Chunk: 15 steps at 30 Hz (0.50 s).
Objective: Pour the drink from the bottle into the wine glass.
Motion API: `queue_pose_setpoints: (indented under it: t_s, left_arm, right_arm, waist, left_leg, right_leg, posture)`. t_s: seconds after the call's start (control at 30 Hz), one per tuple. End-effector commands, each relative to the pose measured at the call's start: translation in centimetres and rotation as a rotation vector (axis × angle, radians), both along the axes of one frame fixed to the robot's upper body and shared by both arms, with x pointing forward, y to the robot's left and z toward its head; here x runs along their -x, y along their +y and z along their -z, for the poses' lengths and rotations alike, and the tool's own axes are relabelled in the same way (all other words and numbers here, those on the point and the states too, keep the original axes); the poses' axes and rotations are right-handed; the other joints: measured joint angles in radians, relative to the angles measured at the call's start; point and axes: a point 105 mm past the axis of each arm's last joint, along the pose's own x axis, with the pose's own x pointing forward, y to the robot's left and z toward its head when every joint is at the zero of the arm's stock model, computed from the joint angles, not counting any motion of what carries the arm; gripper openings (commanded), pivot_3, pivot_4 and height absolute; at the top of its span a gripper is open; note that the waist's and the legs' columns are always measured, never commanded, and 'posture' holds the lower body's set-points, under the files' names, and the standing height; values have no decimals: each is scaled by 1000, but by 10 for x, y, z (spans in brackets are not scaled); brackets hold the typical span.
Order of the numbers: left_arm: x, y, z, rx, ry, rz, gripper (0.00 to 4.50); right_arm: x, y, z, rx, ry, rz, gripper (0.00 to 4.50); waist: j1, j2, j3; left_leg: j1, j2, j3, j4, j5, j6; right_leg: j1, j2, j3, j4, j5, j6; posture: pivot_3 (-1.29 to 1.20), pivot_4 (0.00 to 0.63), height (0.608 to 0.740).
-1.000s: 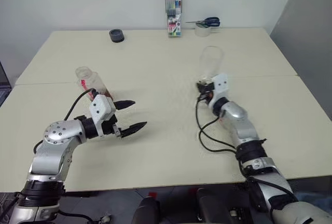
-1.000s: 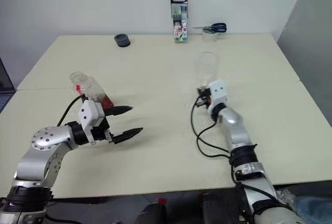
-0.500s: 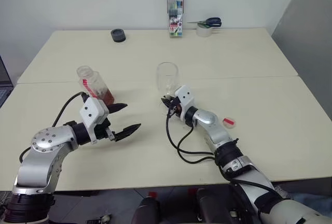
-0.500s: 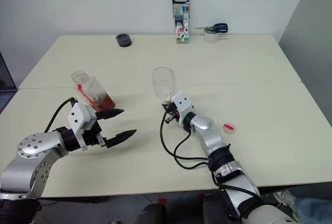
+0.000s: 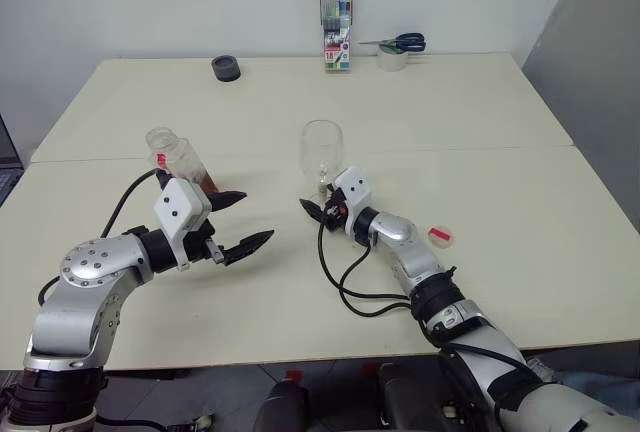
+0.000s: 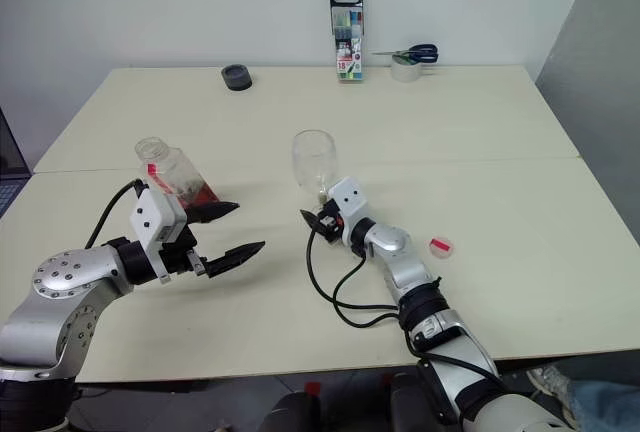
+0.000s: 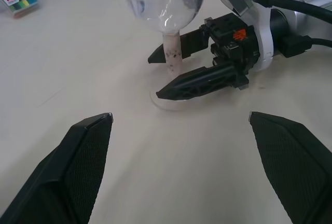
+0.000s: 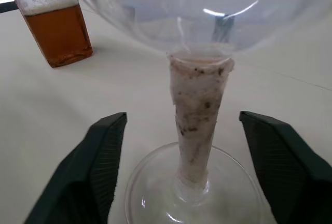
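The empty wine glass (image 5: 322, 147) stands upright in the middle of the table, its stem (image 8: 197, 125) whitish and speckled. My right gripper (image 5: 312, 209) is open, one finger on each side of the stem, low by the foot and clear of it. To the left stands the bottle (image 5: 178, 162), uncapped with a red label, and the reddish-brown drink (image 8: 59, 35) fills its lower part. My left gripper (image 5: 258, 216) hangs open and empty just in front of and to the right of the bottle, pointing toward the glass (image 7: 166, 6).
A small red cap (image 5: 440, 236) lies on the table right of my right arm. At the back edge are a pen case (image 5: 335, 40), a black tape roll (image 5: 225, 68) and scissors on a white roll (image 5: 398, 49). A black cable (image 5: 350, 282) loops beside my right forearm.
My right gripper carried the wine glass leftward to the table's middle, set it down, then opened off the stem. The left gripper stayed open and nearly in place.
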Motion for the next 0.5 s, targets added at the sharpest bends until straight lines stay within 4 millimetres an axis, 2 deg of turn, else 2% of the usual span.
queue_pose_setpoints:
  t_s: [0.03,0.5]
  left_arm:
    - [1,-5,-15,5,-66,17,4500]
    - [-2,-11,-19,32,-86,21,4500]
  right_arm:
    - [3,3,-15,-31,-41,-25,4485]
    - [12,-10,-18,-26,-40,-28,4485]
  waist:
    - [0,0,0]
    - [1,0,0]
  left_leg:
    - [0,0,0,0,0,0]
    - [0,0,0,0,0,0]
  right_leg:
    - [0,0,0,0,0,0]
    - [0,0,0,0,0,0]
  posture:
    - [0,150,740]
    - [0,150,740]
